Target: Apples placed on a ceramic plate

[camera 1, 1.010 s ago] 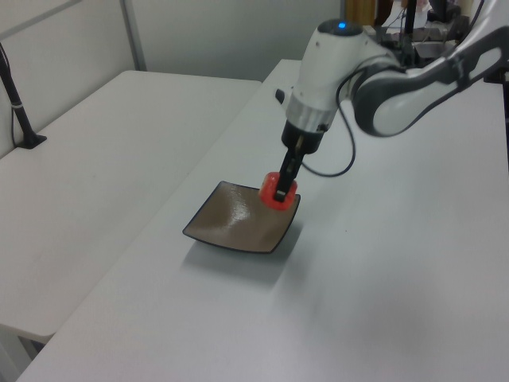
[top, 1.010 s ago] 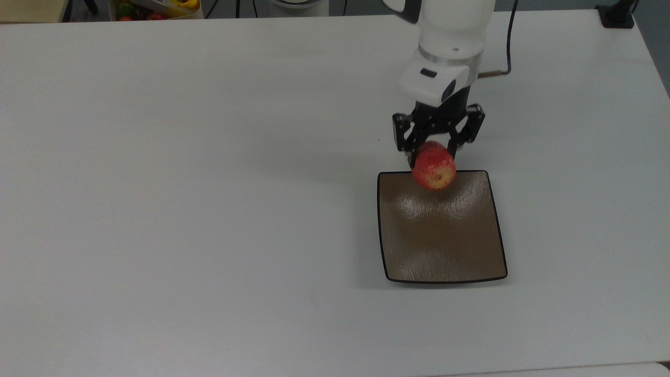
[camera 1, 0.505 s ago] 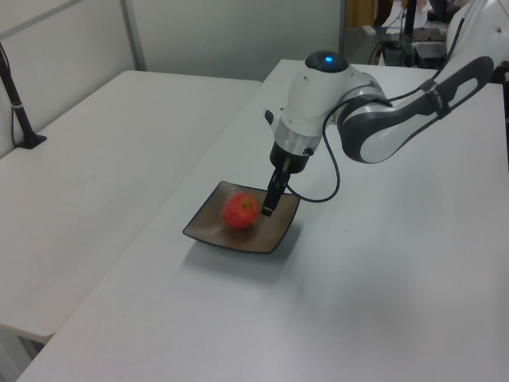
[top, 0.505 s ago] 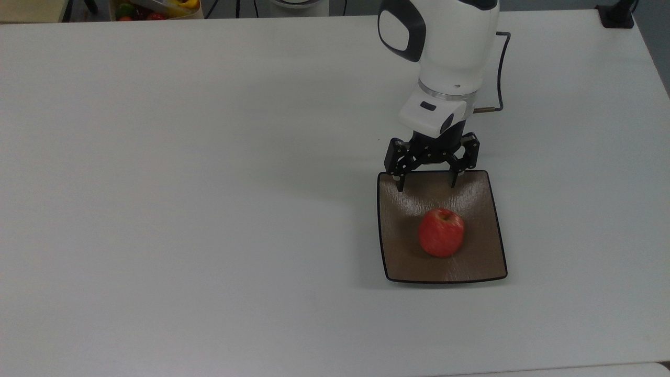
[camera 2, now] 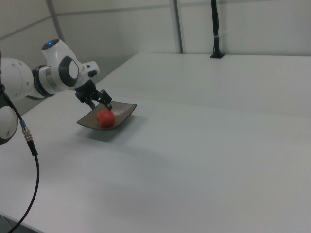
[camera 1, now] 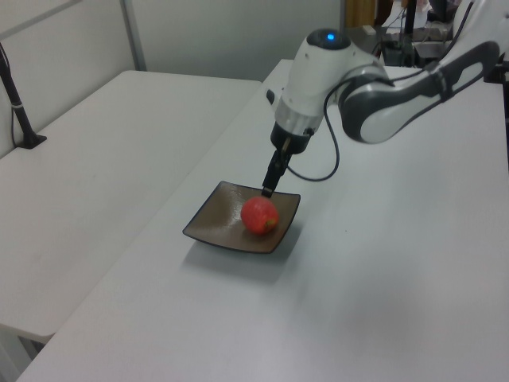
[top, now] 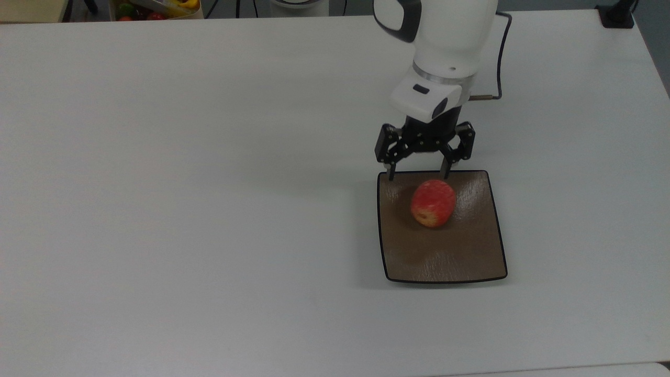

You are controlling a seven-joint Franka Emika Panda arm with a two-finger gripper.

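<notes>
The apple lies free on the plate, just below the 2 fingertips in the top view and nearer the right finger. The gripper hangs over the plate's far edge, its fingers spread wide and holding nothing (the apple's yellowish end points away from them). In the left view the fingers stand just above the apple. The plate rests on the white table.
</notes>
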